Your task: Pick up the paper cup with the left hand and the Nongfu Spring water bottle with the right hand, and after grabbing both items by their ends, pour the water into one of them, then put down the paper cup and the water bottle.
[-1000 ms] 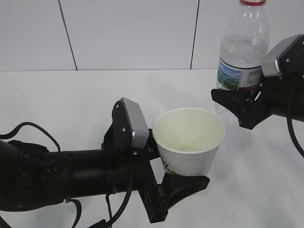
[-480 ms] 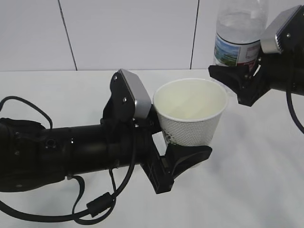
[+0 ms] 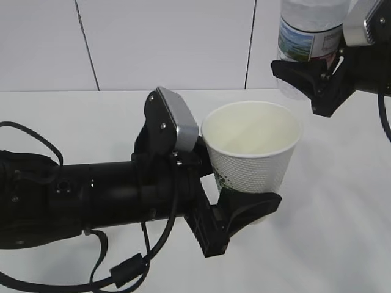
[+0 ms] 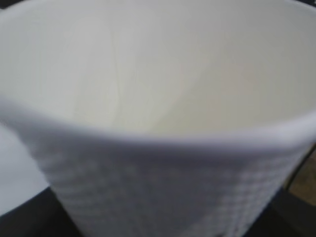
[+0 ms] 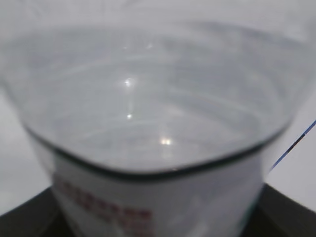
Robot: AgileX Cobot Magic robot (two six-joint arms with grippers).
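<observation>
Paper makes the one small white cup [image 3: 252, 155], round at the top and narrower below, with a bumpy dotted wall and a bit of dark green print. Its smooth inside looks empty. The black left gripper [image 3: 247, 210] grips this cup near its bottom and holds it upright above the white table [image 3: 342, 238]. One clear plastic bottle [image 3: 308, 43] with a red and white label is up at the top right, higher than the cup. The black right gripper [image 3: 314, 76] grips this bottle low down. Clear water [image 5: 148, 113] fills the bottle above the label. Each arm has one grey flat plate [image 3: 178, 122].
</observation>
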